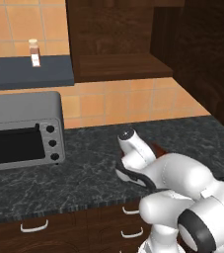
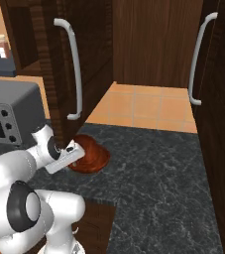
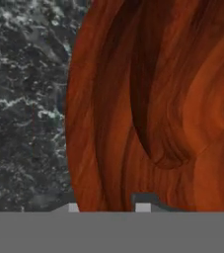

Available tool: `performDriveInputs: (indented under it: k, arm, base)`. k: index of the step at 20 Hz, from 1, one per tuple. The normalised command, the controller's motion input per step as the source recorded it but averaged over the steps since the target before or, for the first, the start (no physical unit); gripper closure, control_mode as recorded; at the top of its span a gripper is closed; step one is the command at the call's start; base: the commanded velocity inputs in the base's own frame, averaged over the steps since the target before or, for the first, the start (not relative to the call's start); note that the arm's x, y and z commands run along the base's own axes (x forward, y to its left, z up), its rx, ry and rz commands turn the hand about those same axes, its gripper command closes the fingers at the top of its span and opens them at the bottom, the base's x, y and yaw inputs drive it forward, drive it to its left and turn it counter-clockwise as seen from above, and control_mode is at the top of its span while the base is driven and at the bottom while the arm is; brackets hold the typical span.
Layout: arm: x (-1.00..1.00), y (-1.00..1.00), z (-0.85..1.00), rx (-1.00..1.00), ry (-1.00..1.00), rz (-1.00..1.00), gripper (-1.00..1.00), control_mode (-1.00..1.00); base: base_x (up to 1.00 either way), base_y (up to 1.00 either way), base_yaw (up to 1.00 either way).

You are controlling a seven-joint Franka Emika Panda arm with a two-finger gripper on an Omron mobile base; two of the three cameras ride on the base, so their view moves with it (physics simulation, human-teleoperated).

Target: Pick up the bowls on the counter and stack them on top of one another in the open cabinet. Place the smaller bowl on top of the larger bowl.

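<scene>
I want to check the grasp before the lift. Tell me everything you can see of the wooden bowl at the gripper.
The bowl is round, shallow, glossy reddish-brown wood with dark swirling grain. It sits upright on the speckled dark counter, below the wooden cabinet. In the hand view the gripper straddles its near rim, one fingertip outside and one inside; whether they press the rim I cannot tell. Which of the two bowls it is cannot be judged.

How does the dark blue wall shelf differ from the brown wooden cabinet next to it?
The dark-blue wall shelf is plain; the dark brown wooden open cabinet shows grain. The shelf carries two small jars; the cabinet is walled in wood. Both hang above the counter.
</scene>
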Motion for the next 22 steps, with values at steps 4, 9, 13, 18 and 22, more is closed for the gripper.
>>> performDriveInputs:
  k: [4, 9, 13, 18, 22]
  arm:
    - [-0.56, 0.15, 0.77, -0.01, -0.35, 0.08, 1.0, -1.0]
    - [-0.57, 0.2, 1.0, -0.06, -0.48, 0.13, 1.0, -1.0]
    - [-0.54, 0.15, 1.0, -0.11, -0.44, 0.15, 1.0, -1.0]
    - [-0.25, 0.32, 1.0, -0.16, -0.24, 0.18, 1.0, -1.0]
    - [-0.01, 0.39, 1.0, -0.19, 0.05, 0.13, 1.0, -1.0]
  base:
    - [0.0, 0.0, 0.0]
    - [0.0, 0.0, 0.0]
    - [0.0, 0.0, 0.0]
    - [0.0, 0.0, 0.0]
    - [0.0, 0.0, 0.0]
